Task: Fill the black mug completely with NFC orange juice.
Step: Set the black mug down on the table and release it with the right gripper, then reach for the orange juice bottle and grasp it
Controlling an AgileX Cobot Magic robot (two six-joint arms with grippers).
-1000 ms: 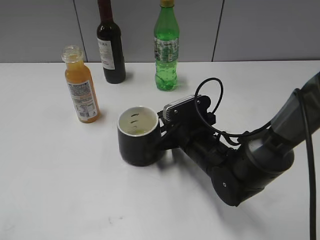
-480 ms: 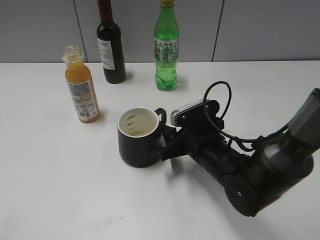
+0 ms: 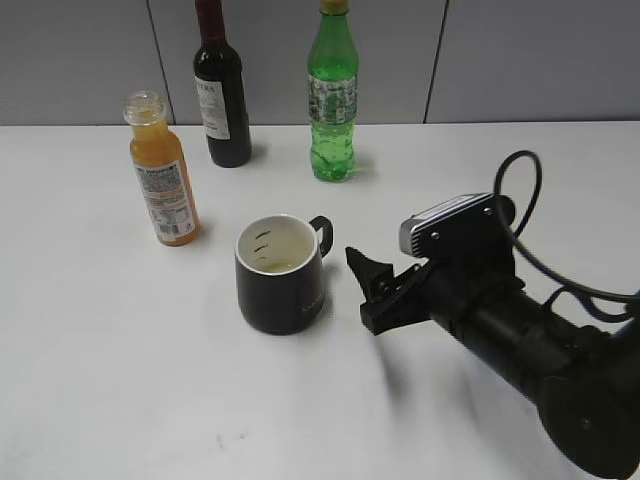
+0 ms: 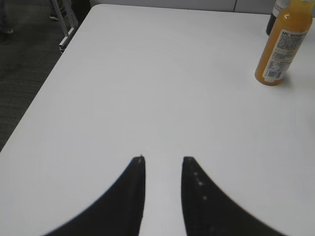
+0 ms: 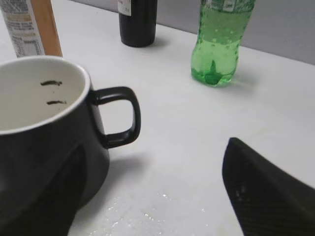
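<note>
The black mug (image 3: pixel 280 285) stands upright mid-table, its handle (image 3: pixel 322 233) pointing back right. Its white inside bears two dark marks and looks faintly yellowish at the bottom. The NFC orange juice bottle (image 3: pixel 163 180), capless and nearly full, stands upright to the mug's left rear. My right gripper (image 3: pixel 362 290) is open and empty, a short gap right of the mug and not touching it. In the right wrist view the mug (image 5: pixel 44 142) fills the left and the gripper (image 5: pixel 157 191) is spread wide. My left gripper (image 4: pixel 163 160) is open over bare table, with the juice bottle (image 4: pixel 283 44) far ahead.
A dark wine bottle (image 3: pixel 222 90) and a green plastic bottle (image 3: pixel 332 100) stand at the back near the grey wall. The right wrist view shows them too, the wine bottle (image 5: pixel 138 22) and the green bottle (image 5: pixel 216 44). The table's left edge (image 4: pixel 44 88) drops to dark floor.
My right gripper has let go of the mug's handle side and drawn back to the right, opening a gap. The mug and bottles have stayed put.
</note>
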